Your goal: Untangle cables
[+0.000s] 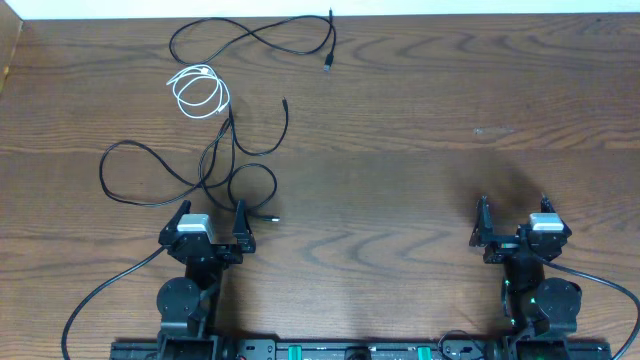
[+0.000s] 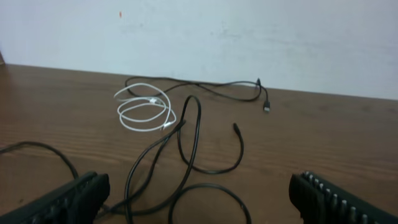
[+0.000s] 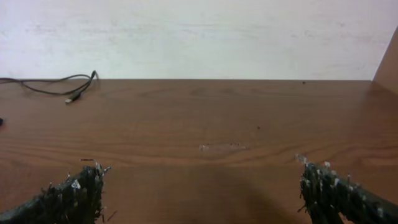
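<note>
Several thin black cables lie looped and crossed on the left half of the wooden table, with a coiled white cable among them. In the left wrist view the white cable lies beyond black cable loops. One black cable runs along the far edge to a plug. My left gripper stands open just in front of the nearest black loop, which lies beyond its fingers. My right gripper is open over bare wood, far from the cables; a plug end shows at far left.
A pale wall runs behind the table's far edge. A wooden side panel stands at the far right. Thick black arm cables trail near the front edge by both arm bases.
</note>
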Motion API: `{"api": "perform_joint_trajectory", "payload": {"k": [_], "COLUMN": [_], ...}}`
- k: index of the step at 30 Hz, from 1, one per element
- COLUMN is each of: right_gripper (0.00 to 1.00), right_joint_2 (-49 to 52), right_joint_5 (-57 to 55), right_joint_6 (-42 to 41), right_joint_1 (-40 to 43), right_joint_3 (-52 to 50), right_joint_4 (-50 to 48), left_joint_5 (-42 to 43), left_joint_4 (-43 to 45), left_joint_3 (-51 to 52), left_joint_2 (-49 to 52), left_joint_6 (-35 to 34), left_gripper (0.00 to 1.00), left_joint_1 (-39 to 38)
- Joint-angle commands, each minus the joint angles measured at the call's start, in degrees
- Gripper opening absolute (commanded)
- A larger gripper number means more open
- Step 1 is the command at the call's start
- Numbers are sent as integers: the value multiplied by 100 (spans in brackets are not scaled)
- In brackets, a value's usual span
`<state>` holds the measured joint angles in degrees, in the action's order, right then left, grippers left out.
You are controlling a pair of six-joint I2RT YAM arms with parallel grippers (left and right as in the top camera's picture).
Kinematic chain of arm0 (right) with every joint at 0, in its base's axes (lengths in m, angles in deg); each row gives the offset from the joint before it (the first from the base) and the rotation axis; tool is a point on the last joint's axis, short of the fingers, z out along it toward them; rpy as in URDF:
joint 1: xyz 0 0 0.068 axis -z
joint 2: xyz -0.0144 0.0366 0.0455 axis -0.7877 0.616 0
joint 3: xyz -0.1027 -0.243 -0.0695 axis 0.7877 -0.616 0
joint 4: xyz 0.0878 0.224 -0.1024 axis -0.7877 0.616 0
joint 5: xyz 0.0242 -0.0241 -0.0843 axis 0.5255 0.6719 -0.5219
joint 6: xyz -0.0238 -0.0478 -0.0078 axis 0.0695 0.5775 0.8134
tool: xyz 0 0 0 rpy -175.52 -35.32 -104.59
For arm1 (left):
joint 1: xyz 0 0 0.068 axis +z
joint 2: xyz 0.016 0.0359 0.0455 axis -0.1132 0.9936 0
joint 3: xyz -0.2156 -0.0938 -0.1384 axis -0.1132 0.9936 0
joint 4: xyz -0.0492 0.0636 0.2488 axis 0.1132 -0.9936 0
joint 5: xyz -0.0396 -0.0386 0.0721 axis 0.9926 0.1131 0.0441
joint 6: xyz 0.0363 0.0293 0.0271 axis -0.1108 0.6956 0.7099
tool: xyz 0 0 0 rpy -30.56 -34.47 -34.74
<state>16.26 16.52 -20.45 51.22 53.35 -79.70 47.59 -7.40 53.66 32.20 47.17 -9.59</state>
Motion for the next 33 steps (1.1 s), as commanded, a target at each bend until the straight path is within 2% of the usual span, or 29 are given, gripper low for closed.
{"api": "perform_joint_trajectory", "payload": {"k": [1, 11, 33], "right_gripper": [99, 99, 99], "right_joint_2": [-44, -44, -44], "right_joint_5": [28, 28, 28], "right_joint_6": [85, 85, 85], "right_joint_1": [28, 28, 28], "right_joint_3": [-7, -7, -7], "right_joint_4": [28, 28, 28], "left_joint_5": [-208, -212, -247], "left_joint_4": [-352, -350, -352], "left_joint_3": [26, 26, 24], "left_joint_2": [-52, -52, -46], "left_joint_6": [57, 577, 568], "left_gripper": [98, 98, 98], "left_joint_1": [28, 28, 28]}}
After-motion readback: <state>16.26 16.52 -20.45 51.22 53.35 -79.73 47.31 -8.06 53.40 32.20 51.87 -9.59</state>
